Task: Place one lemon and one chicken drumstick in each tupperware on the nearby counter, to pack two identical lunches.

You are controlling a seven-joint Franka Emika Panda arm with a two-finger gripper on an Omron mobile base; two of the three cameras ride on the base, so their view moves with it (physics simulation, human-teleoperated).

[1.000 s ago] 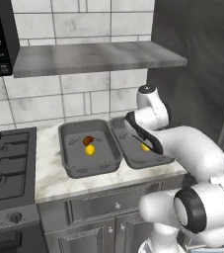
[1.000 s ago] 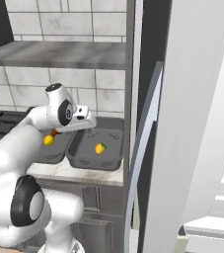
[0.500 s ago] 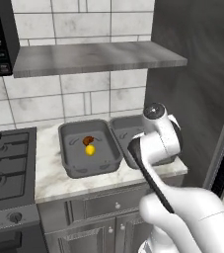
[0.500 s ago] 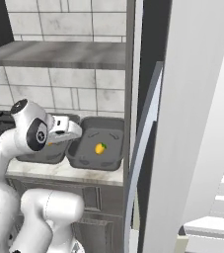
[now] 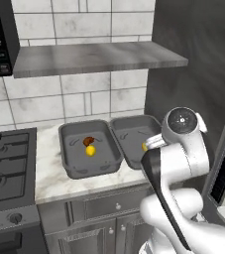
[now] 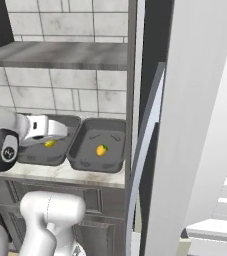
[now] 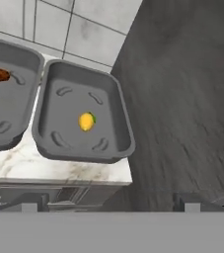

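Arm (image 5: 176, 163) swung back from tupperware (image 7: 81, 116)

Left base view looks fwd & down from behind-left, right base view from behind-right, hand view from close above looking down w/ slight tilt; all three share the counter (image 5: 54, 173) edge & the two side-by-side trays (image 5: 84, 149) (image 6: 97, 150) (image 7: 81, 118), one lemon (image 7: 86, 121) in the right-hand one.

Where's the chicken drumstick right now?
The chicken drumstick lies in the left tupperware in the left base view, touching the far side of a lemon, on the counter beside the stove.
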